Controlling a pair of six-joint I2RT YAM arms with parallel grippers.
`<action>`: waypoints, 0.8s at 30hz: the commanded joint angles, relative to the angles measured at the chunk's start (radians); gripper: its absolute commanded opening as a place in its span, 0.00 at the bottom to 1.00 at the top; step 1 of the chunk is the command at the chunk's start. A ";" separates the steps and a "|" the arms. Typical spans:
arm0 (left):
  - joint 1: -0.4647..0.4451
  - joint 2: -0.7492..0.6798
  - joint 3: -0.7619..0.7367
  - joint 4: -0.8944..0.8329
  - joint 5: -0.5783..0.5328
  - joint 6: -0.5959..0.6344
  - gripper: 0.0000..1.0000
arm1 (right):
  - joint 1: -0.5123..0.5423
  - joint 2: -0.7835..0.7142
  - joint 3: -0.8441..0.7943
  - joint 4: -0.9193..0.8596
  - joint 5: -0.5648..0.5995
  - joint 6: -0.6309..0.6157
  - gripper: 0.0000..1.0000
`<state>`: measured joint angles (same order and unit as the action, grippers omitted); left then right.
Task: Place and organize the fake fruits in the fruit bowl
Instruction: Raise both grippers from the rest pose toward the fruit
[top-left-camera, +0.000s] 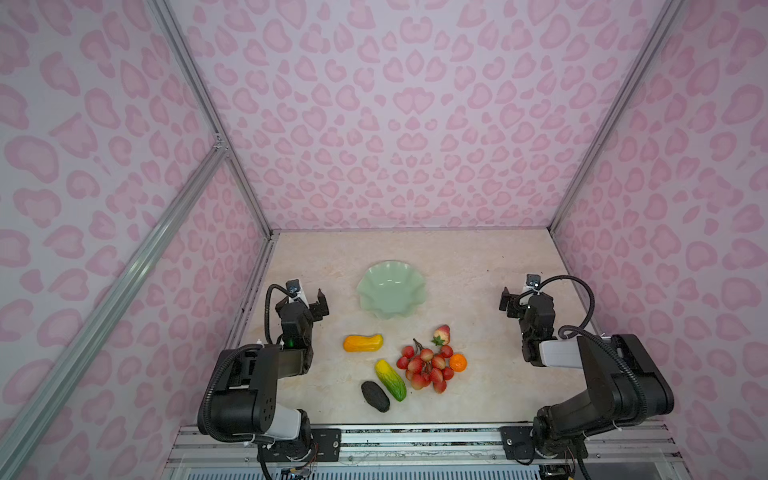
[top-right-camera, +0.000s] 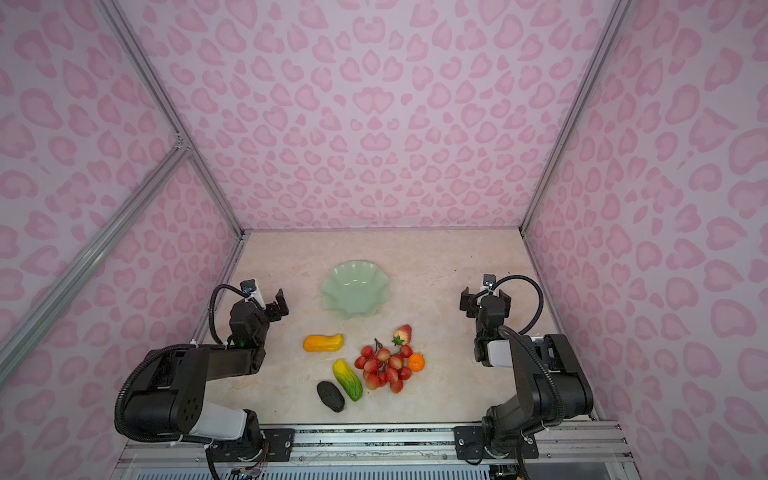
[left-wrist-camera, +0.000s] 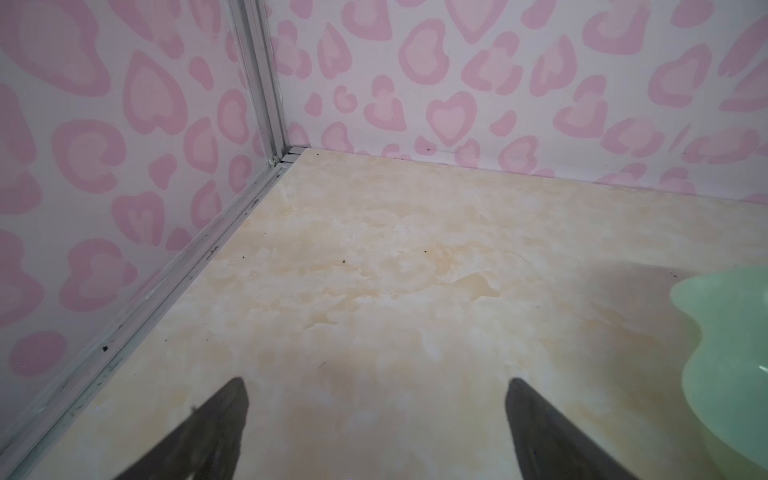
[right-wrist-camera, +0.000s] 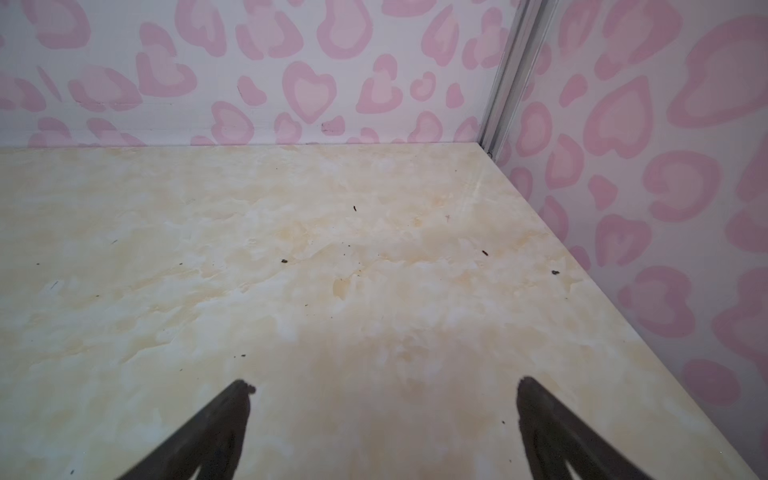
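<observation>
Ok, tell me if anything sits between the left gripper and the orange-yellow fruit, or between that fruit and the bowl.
Nothing visible does: only bare table lies from the left gripper to the orange-yellow fruit and from there to the fruit bowl.

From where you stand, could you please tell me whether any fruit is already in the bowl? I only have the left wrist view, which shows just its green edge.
Observer: No, the fruit bowl is empty in both top views.
Operator: Thank you. Where are the fruits, please?
Observer: The red berry bunch and the other five lie on the table, between the bowl and the arm bases.
Operator: Which one is nearest my left gripper?
Observer: The orange-yellow oblong, which lies alone just inward of the left gripper.
</observation>
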<state>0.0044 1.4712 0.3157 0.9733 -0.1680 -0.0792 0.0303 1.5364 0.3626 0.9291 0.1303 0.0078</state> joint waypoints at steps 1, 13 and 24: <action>0.001 0.000 0.006 0.019 0.001 0.001 0.97 | 0.000 0.002 -0.005 0.004 -0.001 0.006 0.99; 0.005 0.002 0.009 0.015 0.007 0.000 0.97 | 0.000 0.002 -0.004 0.004 -0.003 0.006 0.99; 0.003 -0.003 0.002 0.024 0.008 0.002 0.97 | 0.001 -0.004 -0.013 0.015 -0.003 0.000 0.99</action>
<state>0.0074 1.4712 0.3157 0.9733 -0.1646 -0.0792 0.0307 1.5356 0.3595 0.9298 0.1295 0.0074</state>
